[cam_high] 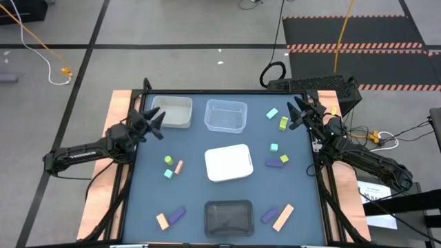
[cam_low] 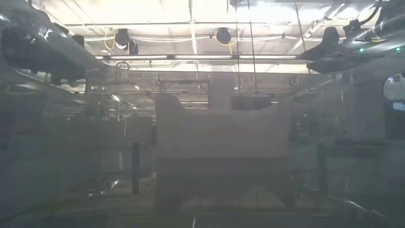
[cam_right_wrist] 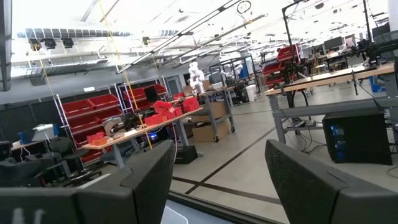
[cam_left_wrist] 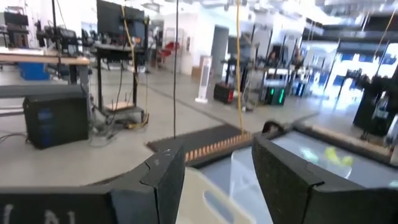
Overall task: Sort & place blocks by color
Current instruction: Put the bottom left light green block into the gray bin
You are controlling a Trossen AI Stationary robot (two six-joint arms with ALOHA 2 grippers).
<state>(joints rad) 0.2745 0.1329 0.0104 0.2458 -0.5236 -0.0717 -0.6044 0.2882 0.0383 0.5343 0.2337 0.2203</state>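
Observation:
In the high view the blocks lie scattered on the dark blue mat. On the right lie a mint cube (cam_high: pixel 272 114), a yellow-green bar (cam_high: pixel 283 123), a purple bar (cam_high: pixel 275 163) and a long peach bar (cam_high: pixel 283 217). On the left lie a yellow-green cube (cam_high: pixel 168 160), a peach bar (cam_high: pixel 178 167) and a purple bar (cam_high: pixel 177 215). My left gripper (cam_high: pixel 153 122) hovers open at the mat's far left, beside the pale tray (cam_high: pixel 171 111); its own view shows the fingers apart (cam_left_wrist: pixel 217 180). My right gripper (cam_high: pixel 301 112) hovers open at the far right, close to the yellow-green bar, fingers apart (cam_right_wrist: pixel 217 180).
Four square trays sit on the mat: the pale one at far left, a clear one (cam_high: pixel 225 115) at far middle, a white one (cam_high: pixel 229 162) in the middle and a dark one (cam_high: pixel 229 216) at the near edge. The low view is blocked by a tray wall (cam_low: pixel 221 152).

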